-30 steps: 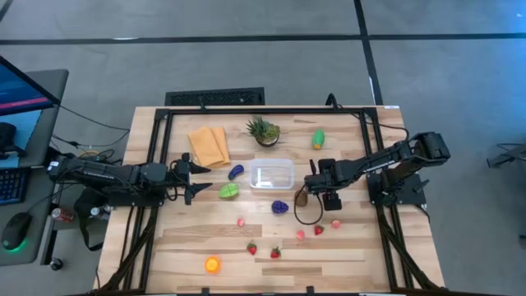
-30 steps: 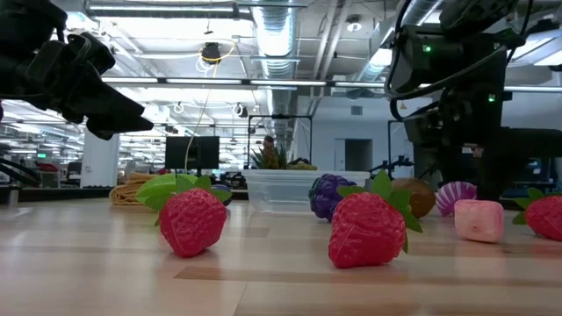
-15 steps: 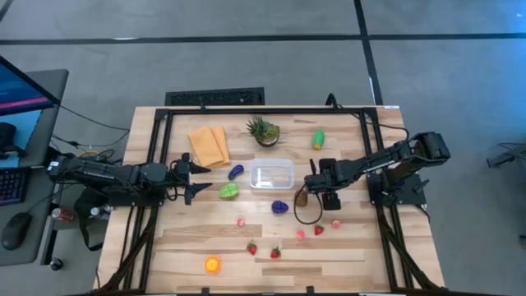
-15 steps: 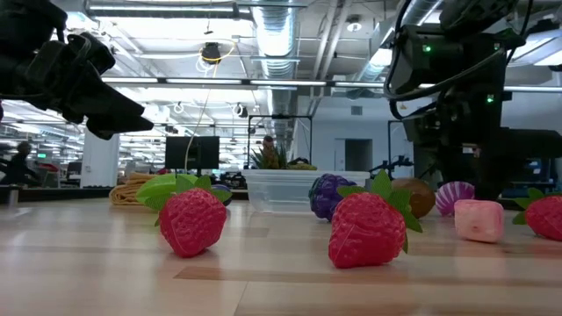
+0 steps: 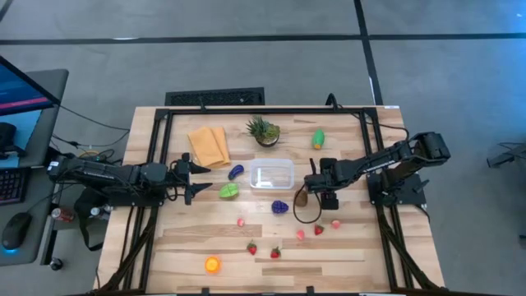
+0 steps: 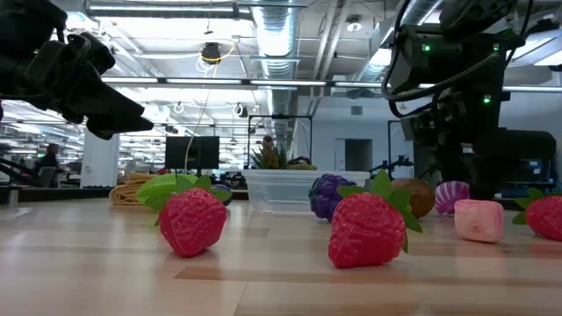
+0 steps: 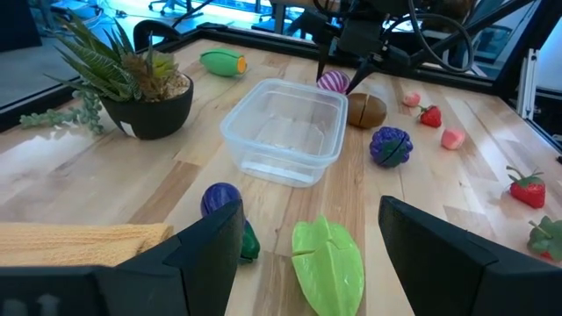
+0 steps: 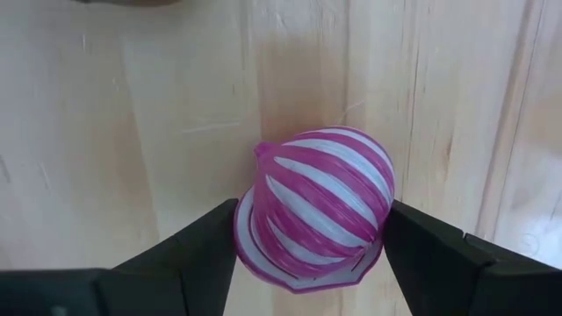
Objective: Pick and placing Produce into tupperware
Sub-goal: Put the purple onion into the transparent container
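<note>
**Right fingers straddle a striped toy beside the tupperware**

The wooden counter (image 5: 197, 247) carries everything. The left arm waits over its left side, its gripper (image 5: 196, 180) pointing toward the middle with the fingers spread apart and holding nothing. The right arm reaches in from the right, and its gripper (image 5: 310, 186) points down just right of the tupperware (image 5: 272, 174). Its fingers (image 8: 189, 254) stand apart on either side of a pink-and-white striped toy (image 8: 314, 208) that lies on the wood; whether they touch it cannot be told.

The tupperware sits near the middle of the counter, and it looks empty in the left wrist view. A folded yellow-orange cloth (image 5: 209, 145) and a potted plant (image 5: 264, 131) lie behind it. Produce lies around it: a green leaf (image 5: 228, 191) and a purple eggplant (image 5: 237, 171) to its left, purple grapes (image 5: 280, 206) in front, a brown toy (image 5: 301, 198) beside the right gripper, and a green-and-yellow corn (image 5: 318, 138) farther back. Small strawberries (image 5: 252, 247) dot the near side, with an orange fruit (image 5: 213, 264) nearest the edge.
</note>
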